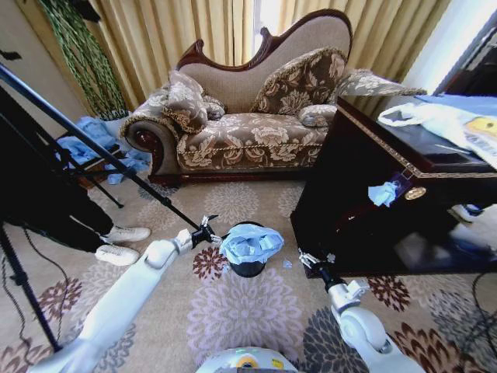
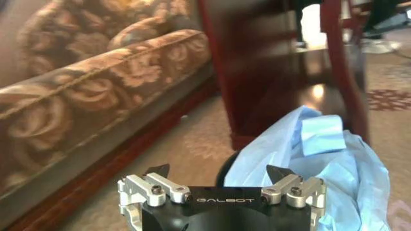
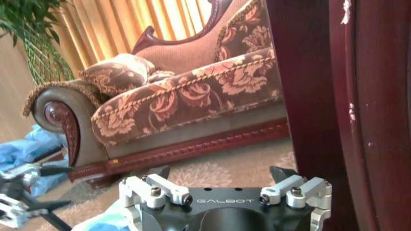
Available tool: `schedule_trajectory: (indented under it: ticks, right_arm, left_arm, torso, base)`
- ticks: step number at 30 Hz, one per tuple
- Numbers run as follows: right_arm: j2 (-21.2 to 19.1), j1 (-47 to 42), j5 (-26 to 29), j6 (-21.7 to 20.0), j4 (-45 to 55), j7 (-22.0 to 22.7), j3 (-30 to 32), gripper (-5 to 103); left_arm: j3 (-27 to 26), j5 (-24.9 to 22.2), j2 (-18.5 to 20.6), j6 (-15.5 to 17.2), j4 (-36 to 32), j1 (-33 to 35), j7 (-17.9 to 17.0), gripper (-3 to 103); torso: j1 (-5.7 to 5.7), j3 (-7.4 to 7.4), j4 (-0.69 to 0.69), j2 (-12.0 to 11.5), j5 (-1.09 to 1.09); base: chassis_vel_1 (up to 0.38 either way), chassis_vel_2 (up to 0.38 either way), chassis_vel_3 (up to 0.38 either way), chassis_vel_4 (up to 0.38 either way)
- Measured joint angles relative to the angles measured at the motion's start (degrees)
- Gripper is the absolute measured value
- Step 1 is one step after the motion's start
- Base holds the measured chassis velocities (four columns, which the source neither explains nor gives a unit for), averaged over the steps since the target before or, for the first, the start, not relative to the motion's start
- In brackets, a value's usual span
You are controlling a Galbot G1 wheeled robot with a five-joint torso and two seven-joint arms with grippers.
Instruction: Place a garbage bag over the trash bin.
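In the lower centre of the head view, the small black round trash bin (image 1: 248, 268) stands on the flowered carpet (image 1: 241, 311). The thin, crinkly, pale-blue translucent garbage bag (image 1: 251, 243) sits bunched on top of the bin and covers its mouth. A strip of the black wall shows below the film, so the bag is not pulled down the sides.

The left end effector (image 1: 208, 230) is just beside the bin, at the left edge of the bag. In the left wrist view the left end effector (image 2: 218, 172) is released: its 2 fingers stand apart and nothing is between them, and the blue film (image 2: 314, 168) lies in front of them on the right side of that frame.

The right end effector (image 1: 304, 259) is near the bin on its right, close to the dark wooden cabinet (image 1: 349, 210). In the right wrist view the right end effector (image 3: 222, 172) is also released and empty, and it faces the patterned sofa (image 3: 186, 101).

My judgement is that the bag is laid on the bin but the fitting step is not finished. The next move would call for each end effector to take an edge of the film, spread it wider than the rim and draw it down around the outside, gently, because such light film slips and the small bin could tip.
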Motion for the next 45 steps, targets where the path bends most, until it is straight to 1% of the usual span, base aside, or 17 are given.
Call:
schedule_trajectory:
  ticks: [2,3,5,8,16,22,24,26,28,29,32,36,37,38,40,42,45]
  right_arm:
    - [0.9,0.3,-1.2,0.3,-0.4,-0.3,-0.2,100]
    - [0.9,0.3,-1.2,0.3,-0.4,-0.3,-0.2,100]
    - [1.5,0.5,-2.1,0.4,-0.7,-0.4,-0.3,100]
    - [1.9,0.5,-2.8,0.6,-1.0,-0.4,-0.2,100]
    - [2.1,1.9,-3.1,0.8,-2.7,-0.5,-1.3,100]
    - [2.0,2.1,-3.1,1.1,-3.5,-0.5,-1.3,100]
    - [1.8,2.3,-3.1,1.1,-3.9,-0.4,-1.3,100]
    - [1.8,2.4,-3.1,1.1,-4.0,-0.4,-1.3,100]
    - [1.8,2.4,-3.1,1.2,-4.2,-0.3,-1.4,100]
    - [1.8,2.4,-3.1,1.2,-4.2,-0.3,-1.4,100]
    - [2.0,2.5,-3.3,1.2,-4.4,0.1,-1.8,100]
    - [2.0,2.6,-3.5,1.3,-4.7,0.5,-2.1,100]
    - [2.0,2.5,-3.8,1.3,-4.8,0.6,-2.3,100]
    - [2.0,2.5,-3.8,1.3,-4.8,0.6,-2.3,100]
    - [2.0,2.4,-4.2,1.3,-4.9,0.6,-2.7,100]
    - [2.1,2.2,-4.4,1.3,-4.9,0.6,-2.8,100]
    - [2.1,2.0,-4.9,1.4,-5.1,0.6,-3.0,100]
  left_arm:
    - [3.2,0.1,-0.9,-1.7,3.6,-4.1,4.1,100]
    - [3.2,0.1,-0.9,-1.7,3.6,-4.1,4.1,100]
    - [5.9,0.2,-1.7,-2.2,5.9,-7.8,7.6,100]
    - [8.2,0.4,-2.9,-2.7,9.3,-11.1,10.0,100]
    - [9.0,2.3,-4.1,-4.6,15.6,-13.0,11.7,100]
    - [9.0,3.0,-5.0,-4.9,16.5,-12.9,11.8,98]
    - [8.8,3.1,-5.1,-4.9,16.8,-12.6,11.4,89]
    - [8.8,3.1,-5.1,-4.9,16.8,-12.5,11.2,89]
    - [8.6,3.1,-5.1,-4.8,17.1,-12.2,10.7,77]
    - [8.6,3.1,-5.1,-4.8,17.1,-12.2,10.7,77]
    - [8.1,3.1,-5.3,-4.7,17.7,-11.9,10.1,61]
    - [7.6,2.9,-5.3,-4.3,17.7,-11.6,9.7,50]
    - [7.3,2.6,-5.2,-4.1,17.6,-11.4,9.3,40]
    - [7.3,2.6,-5.2,-4.1,17.6,-11.4,9.3,40]
    - [7.1,2.0,-4.9,-3.7,17.5,-11.1,8.8,29]
    - [7.0,1.5,-4.8,-3.5,17.5,-11.0,8.2,29]
    - [6.5,0.7,-4.7,-3.2,17.8,-11.0,7.2,18]
  torso:
    - [0.00,0.00,0.00,0.0,0.00]
    - [0.00,0.00,0.00,0.0,0.00]
    - [0.00,0.00,-0.01,0.0,0.01]
    - [0.00,0.00,-0.01,0.0,0.01]
    - [0.00,0.00,0.03,0.0,0.01]
    - [0.00,0.00,-0.01,0.0,0.02]
    - [0.00,0.00,0.00,0.0,0.01]
    - [0.00,0.00,0.00,0.0,0.01]
    - [0.00,0.00,0.01,0.0,0.00]
    - [0.00,0.00,0.01,0.0,0.00]
    - [0.00,0.00,0.00,0.0,0.01]
    - [0.00,0.00,0.00,0.0,0.01]
    - [0.00,0.00,0.00,0.0,0.01]
    - [0.00,0.00,0.00,0.0,0.01]
    - [0.00,0.00,0.00,0.0,0.01]
    - [0.00,0.00,0.00,0.0,0.00]
    - [0.00,0.00,0.00,0.0,0.00]
  base:
    - [0.000,0.000,0.000,0.000]
    - [0.000,0.000,0.000,0.000]
    - [0.000,0.000,0.000,0.000]
    - [0.000,0.000,0.000,0.000]
    - [0.000,0.000,0.000,0.000]
    - [0.000,0.000,0.000,0.000]
    - [0.000,0.000,0.000,0.000]
    - [0.000,0.000,0.000,0.000]
    - [0.000,0.000,0.000,0.000]
    - [0.000,0.000,0.000,0.000]
    - [0.000,0.000,0.000,0.000]
    - [0.000,0.000,0.000,0.000]
    - [0.000,0.000,0.000,0.000]
    - [0.000,0.000,0.000,0.000]
    - [0.000,0.000,0.000,0.000]
    - [0.000,0.000,0.000,0.000]
    - [0.000,0.000,0.000,0.000]
